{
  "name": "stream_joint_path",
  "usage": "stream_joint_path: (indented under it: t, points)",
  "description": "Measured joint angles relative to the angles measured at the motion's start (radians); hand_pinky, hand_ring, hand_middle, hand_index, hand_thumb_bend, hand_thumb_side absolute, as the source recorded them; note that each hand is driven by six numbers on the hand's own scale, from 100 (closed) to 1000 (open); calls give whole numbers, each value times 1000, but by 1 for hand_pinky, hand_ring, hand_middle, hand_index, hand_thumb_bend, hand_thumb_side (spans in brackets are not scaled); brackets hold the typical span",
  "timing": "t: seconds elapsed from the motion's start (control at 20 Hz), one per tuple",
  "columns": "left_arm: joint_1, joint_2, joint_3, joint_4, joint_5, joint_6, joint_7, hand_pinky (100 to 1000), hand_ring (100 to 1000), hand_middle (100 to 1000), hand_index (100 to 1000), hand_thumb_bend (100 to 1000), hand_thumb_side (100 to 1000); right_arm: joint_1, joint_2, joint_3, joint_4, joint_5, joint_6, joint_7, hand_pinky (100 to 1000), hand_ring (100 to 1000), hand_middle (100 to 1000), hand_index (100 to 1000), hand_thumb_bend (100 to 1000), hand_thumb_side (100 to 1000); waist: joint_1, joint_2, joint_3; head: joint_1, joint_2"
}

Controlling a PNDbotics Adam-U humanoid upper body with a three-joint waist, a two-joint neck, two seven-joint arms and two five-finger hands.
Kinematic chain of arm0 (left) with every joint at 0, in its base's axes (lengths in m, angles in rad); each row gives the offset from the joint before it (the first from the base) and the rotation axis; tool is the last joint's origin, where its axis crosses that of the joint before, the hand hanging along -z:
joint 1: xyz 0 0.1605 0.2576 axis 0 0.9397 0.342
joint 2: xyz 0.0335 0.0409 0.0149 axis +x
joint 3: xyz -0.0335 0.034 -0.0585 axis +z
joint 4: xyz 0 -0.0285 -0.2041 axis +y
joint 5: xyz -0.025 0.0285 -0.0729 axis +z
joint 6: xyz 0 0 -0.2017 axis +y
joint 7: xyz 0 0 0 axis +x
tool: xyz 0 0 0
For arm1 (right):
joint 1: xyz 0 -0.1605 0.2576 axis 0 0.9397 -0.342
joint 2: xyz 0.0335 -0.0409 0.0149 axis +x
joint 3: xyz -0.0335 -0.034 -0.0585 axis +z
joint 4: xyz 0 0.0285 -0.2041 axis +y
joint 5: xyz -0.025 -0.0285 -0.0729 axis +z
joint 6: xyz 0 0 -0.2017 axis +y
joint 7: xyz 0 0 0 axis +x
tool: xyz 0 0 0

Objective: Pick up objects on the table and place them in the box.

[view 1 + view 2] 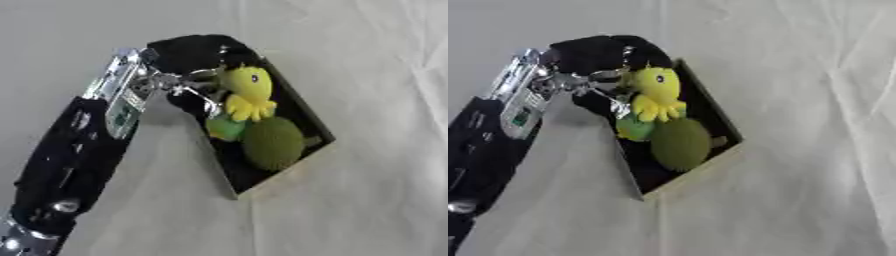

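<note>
A dark-lined box (311,122) with tan edges lies askew on the white cloth. Inside it rest a round olive-green plush (273,143) and a small bright green item (226,128). A yellow plush toy (248,91) with dangling legs is over the box's upper end. My left hand (191,54) comes in from the lower left on a black and silver arm and sits at the box's upper corner, its fingers spread beside the yellow toy's near side. My right hand shows in neither view.
White wrinkled cloth (367,200) covers the table all round the box. My left forearm (70,160) crosses the lower left of the view.
</note>
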Motion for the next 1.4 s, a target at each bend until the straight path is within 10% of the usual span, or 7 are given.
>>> stream_joint_path:
  t: [0.45, 0.9, 1.2, 1.4]
  points:
    - [-17, 1, 7, -63, 35, 4, -4, 1000, 977, 921, 1000, 137, 551, 0, 0, 0, 0, -1, 2, -2, 910, 842, 552, 756, 100, 526, 4, -17, 8, -1, 1]
    - [-26, 0, -3, -65, 135, 44, -44, 1000, 974, 922, 1000, 100, 824, 2, -1, 0, 0, -3, 5, -5, 909, 841, 550, 756, 100, 526, 9, -24, 18, -6, 2]
    - [-20, 0, -3, -81, 188, 62, -63, 1000, 956, 901, 1000, 100, 627, 2, -1, 0, 0, -3, 6, -7, 909, 841, 550, 756, 100, 525, 8, -24, 18, -11, 3]
    - [11, 0, 28, -139, 234, 65, -66, 971, 909, 860, 982, 100, 336, 1, -1, 0, 0, -3, 2, -12, 908, 842, 553, 757, 100, 525, 2, -24, 17, -14, 3]
